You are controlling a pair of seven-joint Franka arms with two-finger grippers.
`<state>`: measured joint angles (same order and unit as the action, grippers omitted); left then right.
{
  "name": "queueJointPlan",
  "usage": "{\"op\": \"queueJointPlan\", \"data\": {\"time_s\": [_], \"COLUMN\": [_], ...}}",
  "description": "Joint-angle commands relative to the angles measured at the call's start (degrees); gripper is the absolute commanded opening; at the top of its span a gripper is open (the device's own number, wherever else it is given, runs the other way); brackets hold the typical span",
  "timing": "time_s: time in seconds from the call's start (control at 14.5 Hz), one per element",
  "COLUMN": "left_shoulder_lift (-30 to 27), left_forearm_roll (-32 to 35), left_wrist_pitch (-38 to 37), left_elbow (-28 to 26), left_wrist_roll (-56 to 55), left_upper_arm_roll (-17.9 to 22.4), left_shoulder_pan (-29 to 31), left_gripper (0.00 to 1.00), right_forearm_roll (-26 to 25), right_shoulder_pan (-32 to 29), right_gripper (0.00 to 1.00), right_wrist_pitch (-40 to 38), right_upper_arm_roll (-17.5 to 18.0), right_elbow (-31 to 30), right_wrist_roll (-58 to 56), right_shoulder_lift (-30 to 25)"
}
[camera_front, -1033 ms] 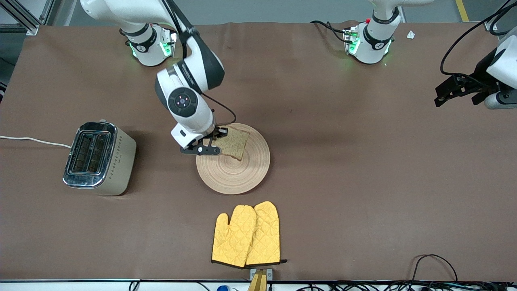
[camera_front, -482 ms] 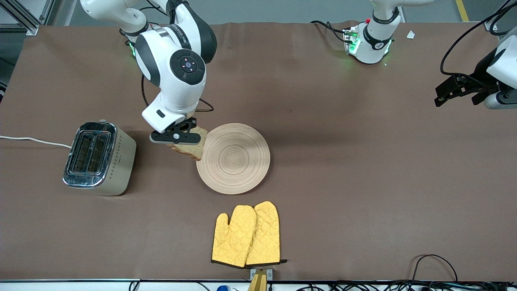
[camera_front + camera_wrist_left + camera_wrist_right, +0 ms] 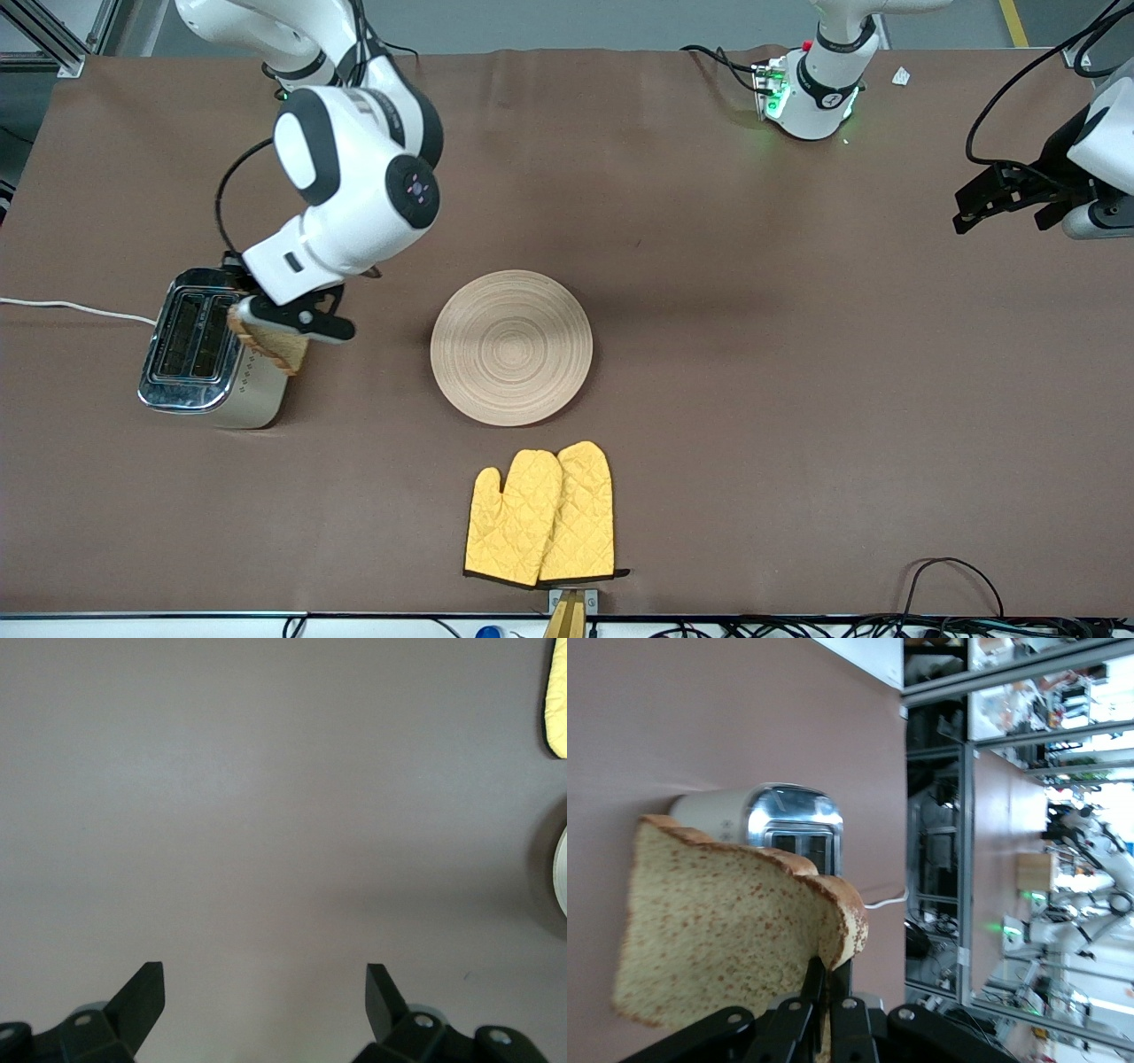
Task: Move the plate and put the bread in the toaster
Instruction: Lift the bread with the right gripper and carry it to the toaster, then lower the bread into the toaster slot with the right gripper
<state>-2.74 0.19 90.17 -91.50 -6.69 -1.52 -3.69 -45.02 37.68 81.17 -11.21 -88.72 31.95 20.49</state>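
Observation:
My right gripper [image 3: 266, 326] is shut on the bread [image 3: 270, 347], a brown slice with a darker crust, and holds it up in the air over the toaster's [image 3: 213, 350] edge that faces the plate. In the right wrist view the bread [image 3: 726, 926] stands face-on from the pinching fingers [image 3: 818, 988], with the toaster's chrome top [image 3: 793, 824] past it. The round light-wood plate [image 3: 511, 347] lies bare mid-table. My left gripper [image 3: 979, 206] waits open above the left arm's end of the table; its wrist view shows spread fingertips [image 3: 146, 992] over bare cloth.
A pair of yellow oven mitts [image 3: 540, 514] lies nearer the front camera than the plate. The toaster's white cord [image 3: 71, 307] runs off the right arm's end of the table. Cables [image 3: 948, 585] trail along the front edge.
My right gripper lifted the bread off the plate and carried it toward the right arm's end, from over the plate to over the toaster's edge. The plate stayed put. The left arm held still.

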Motion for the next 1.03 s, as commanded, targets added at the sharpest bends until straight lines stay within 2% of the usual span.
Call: {"op": "queueJointPlan", "data": {"time_s": [0.0, 0.28, 0.55, 0.96], "left_shoulder_lift": [-0.6, -0.6, -0.5, -0.2], "left_forearm_roll": [-0.9, -0.9, -1.0, -0.9], "left_wrist_pitch": [-0.3, -0.5, -0.3, 0.1], "left_elbow": [0.4, 0.3, 0.7, 1.1], "left_wrist_roll": [1.0, 1.0, 1.0, 0.9], "left_upper_arm_roll": [0.1, 0.2, 0.2, 0.2], "left_shoulder_pan": [0.2, 0.3, 0.3, 0.3], "left_gripper": [1.00, 1.00, 1.00, 1.00], "right_forearm_roll": [-6.4, -13.5, -15.7, -15.1], "right_shoulder_pan": [-5.5, -7.6, -8.6, -7.6], "right_gripper": [0.00, 0.00, 0.00, 0.00], "right_wrist_pitch": [-0.4, -2.8, -2.2, -1.8], "right_upper_arm_roll": [0.6, 0.6, 0.7, 0.9], "right_elbow": [-2.3, -4.5, -6.3, -11.0], "right_wrist_roll": [1.6, 1.0, 1.5, 3.1], "right_shoulder_lift": [2.2, 6.0, 8.0, 9.4]}}
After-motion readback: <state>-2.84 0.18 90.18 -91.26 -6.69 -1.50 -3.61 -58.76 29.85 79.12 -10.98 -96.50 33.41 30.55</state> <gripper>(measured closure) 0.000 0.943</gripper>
